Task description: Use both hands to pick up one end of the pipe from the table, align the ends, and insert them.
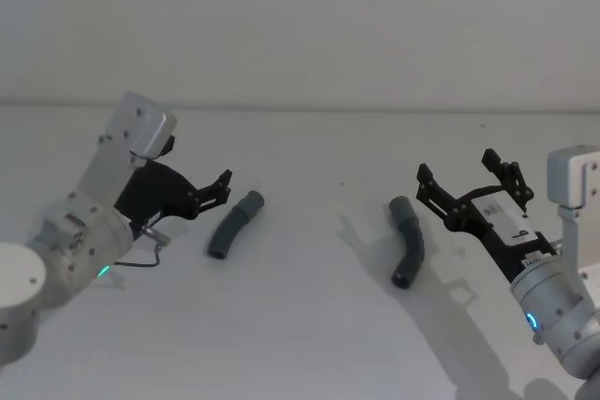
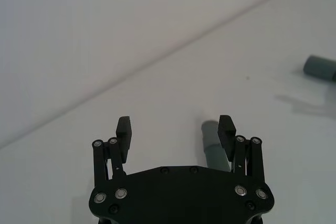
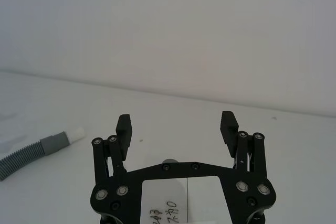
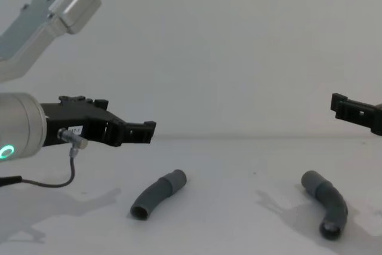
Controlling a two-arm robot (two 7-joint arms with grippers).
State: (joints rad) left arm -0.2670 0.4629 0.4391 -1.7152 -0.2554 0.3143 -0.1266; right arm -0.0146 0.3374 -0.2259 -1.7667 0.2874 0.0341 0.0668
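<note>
Two dark grey bent pipe pieces lie apart on the white table. The left piece lies just ahead of and below my left gripper, which hovers open and holds nothing. In the left wrist view this piece shows beside one finger of the open gripper. The right piece rests to the left of and below my right gripper, which is open, empty and raised. In the right wrist view a ribbed piece ends in a white collar.
The pale wall rises behind the table's far edge. The left arm's cable hangs in a loop under its wrist. Bare table lies between the two pieces.
</note>
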